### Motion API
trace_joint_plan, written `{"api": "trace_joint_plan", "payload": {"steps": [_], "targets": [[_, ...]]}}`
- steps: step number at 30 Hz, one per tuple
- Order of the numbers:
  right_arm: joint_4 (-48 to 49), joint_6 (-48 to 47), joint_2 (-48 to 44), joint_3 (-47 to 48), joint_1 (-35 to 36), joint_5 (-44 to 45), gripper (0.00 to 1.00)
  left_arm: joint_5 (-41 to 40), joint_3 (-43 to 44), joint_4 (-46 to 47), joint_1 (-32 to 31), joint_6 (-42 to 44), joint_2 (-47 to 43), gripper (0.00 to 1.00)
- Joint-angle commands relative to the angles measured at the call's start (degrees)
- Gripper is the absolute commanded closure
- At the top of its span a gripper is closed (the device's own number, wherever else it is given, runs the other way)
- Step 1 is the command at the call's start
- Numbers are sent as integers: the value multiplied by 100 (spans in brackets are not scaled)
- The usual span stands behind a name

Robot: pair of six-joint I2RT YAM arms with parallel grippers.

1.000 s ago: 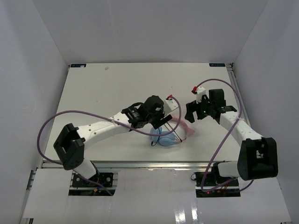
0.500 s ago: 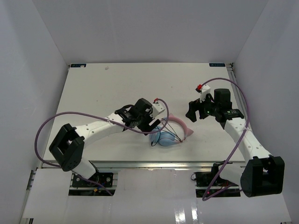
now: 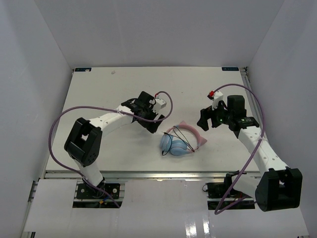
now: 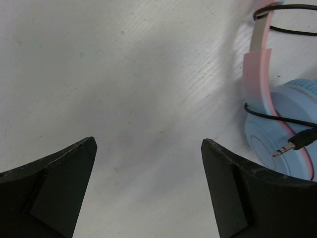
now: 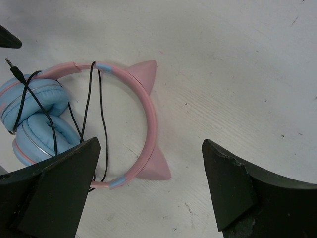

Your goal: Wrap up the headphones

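Noting a pair of over-ear headphones (image 3: pixel 181 142) with round light-blue ear cups and a pink plastic headband, lying flat on the white bench (image 3: pixel 109 94) close to its near edge, a little right of centre. Cups folded together at the left end of the pair; headband arching off to the right, its two small pointed cat ears aimed outward, one toward the far edge of the bench, one toward the right. Thin black cord (image 5: pixel 92 109) strung in loose loops across the headband and over the cups. Silver-tipped plug (image 4: pixel 293 144) resting on top of one blue cup, tip poking past its rim in the right wrist view.

Black two-finger left gripper (image 3: pixel 153 126) low over the bench just beside the headphones, on their far-left side, not touching. Jaws spread wide, bare white surface between them in the left wrist view, headband and one cup off past the right finger.

Black two-finger right gripper (image 3: pixel 201 119) on the far-right side of the headphones, apart from them. Jaws wide as well, gripping nothing; headband arc and cat ears framed between the fingers from above.
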Motion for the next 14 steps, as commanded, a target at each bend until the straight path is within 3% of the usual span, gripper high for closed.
{"api": "trace_joint_plan", "payload": {"steps": [1, 9, 12, 14], "targets": [[64, -77, -160, -4, -14, -29, 10, 549, 208, -252, 200, -105, -225, 2], [272, 116, -345, -108, -19, 321, 10, 309, -522, -67, 757, -370, -983, 2], [514, 339, -509, -274, -23, 541, 10, 108, -1294, 423, 985, -915, -1729, 2], [796, 421, -699, -487, -23, 767, 10, 427, -1819, 1045, 1178, -1411, -2750, 2]]}}
